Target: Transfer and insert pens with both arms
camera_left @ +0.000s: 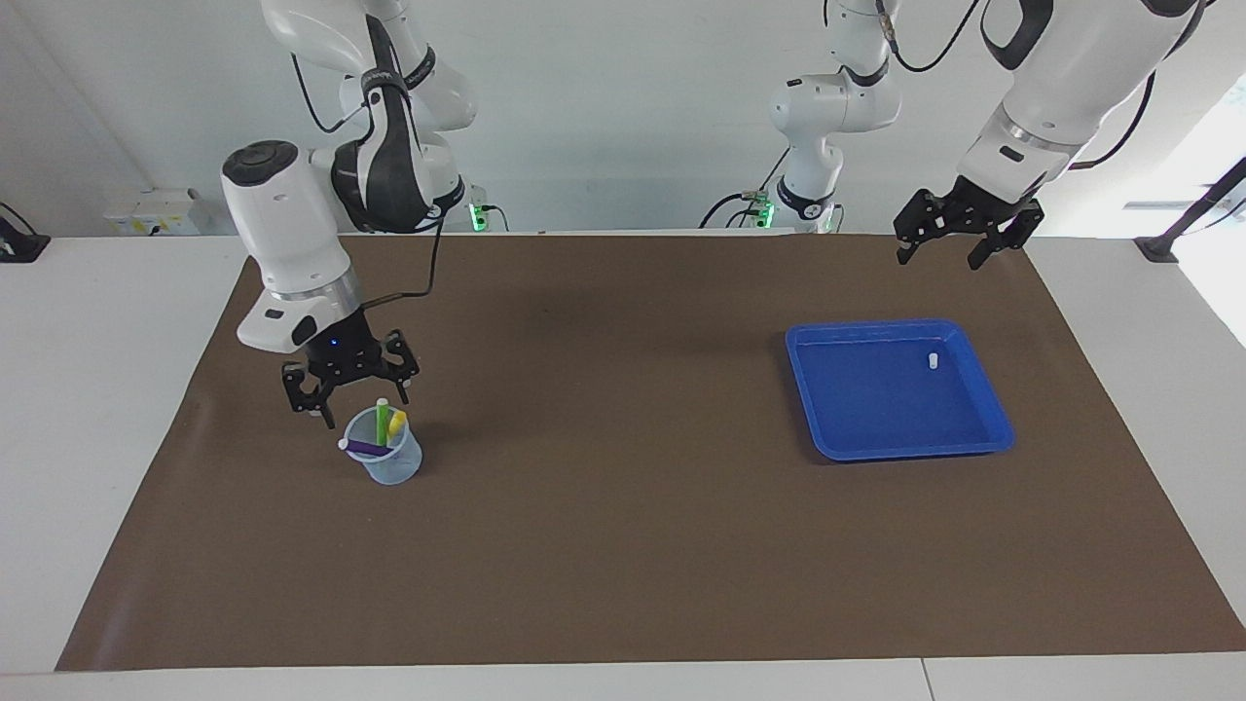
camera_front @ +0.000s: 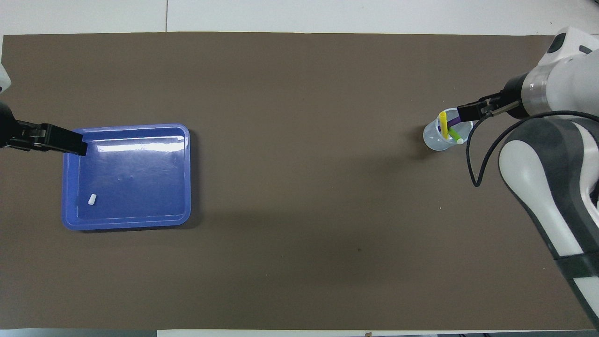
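A blue tray (camera_left: 993, 414) is lying flat on the brown mat (camera_left: 623, 545) toward the left arm's end of the table, and a tiny white cap-like stub (camera_left: 933, 361) is sitting inside it near one of the corners closer to the robots. A clear plastic cup (camera_left: 394, 465) is standing upright on the mat toward the right arm's end, well apart from the tray. The mat is covering most of the white table (camera_left: 88, 389), whose bare surface is showing along its edges.
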`<action>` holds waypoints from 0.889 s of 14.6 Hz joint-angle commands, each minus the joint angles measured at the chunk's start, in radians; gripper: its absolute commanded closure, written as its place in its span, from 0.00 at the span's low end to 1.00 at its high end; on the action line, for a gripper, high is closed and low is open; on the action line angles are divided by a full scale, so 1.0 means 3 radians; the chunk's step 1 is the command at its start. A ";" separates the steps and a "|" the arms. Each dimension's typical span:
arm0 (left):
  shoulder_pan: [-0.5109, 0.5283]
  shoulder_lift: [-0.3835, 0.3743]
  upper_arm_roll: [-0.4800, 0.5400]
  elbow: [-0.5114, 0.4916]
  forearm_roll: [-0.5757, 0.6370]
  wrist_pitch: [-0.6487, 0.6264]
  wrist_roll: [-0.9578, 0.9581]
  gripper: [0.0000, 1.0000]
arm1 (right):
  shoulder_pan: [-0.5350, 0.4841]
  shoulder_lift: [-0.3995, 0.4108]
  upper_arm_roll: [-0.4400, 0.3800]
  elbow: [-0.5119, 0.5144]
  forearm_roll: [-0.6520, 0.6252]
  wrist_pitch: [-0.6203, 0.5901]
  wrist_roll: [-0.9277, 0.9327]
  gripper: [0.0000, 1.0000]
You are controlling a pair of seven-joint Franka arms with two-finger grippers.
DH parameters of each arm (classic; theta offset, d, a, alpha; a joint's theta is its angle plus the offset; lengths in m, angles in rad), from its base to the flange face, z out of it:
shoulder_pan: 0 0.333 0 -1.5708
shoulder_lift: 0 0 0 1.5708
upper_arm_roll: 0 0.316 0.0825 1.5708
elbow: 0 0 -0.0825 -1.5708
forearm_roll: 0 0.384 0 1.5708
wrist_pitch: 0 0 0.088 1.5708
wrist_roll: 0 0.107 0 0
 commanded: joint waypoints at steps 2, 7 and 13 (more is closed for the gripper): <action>-0.0013 -0.0065 -0.0136 -0.0224 0.0182 0.0256 0.0076 0.00 | -0.0047 -0.0008 0.0020 0.0496 -0.0048 -0.0748 0.0559 0.00; -0.0008 -0.0065 -0.0141 -0.0203 0.0199 0.0119 0.0031 0.00 | -0.0041 -0.0008 0.0020 0.0865 -0.0048 -0.1389 0.0964 0.00; 0.0043 -0.0065 -0.0131 -0.0213 0.0117 0.0119 -0.0010 0.00 | -0.0047 -0.0233 0.0036 0.0728 -0.0048 -0.1543 0.1138 0.00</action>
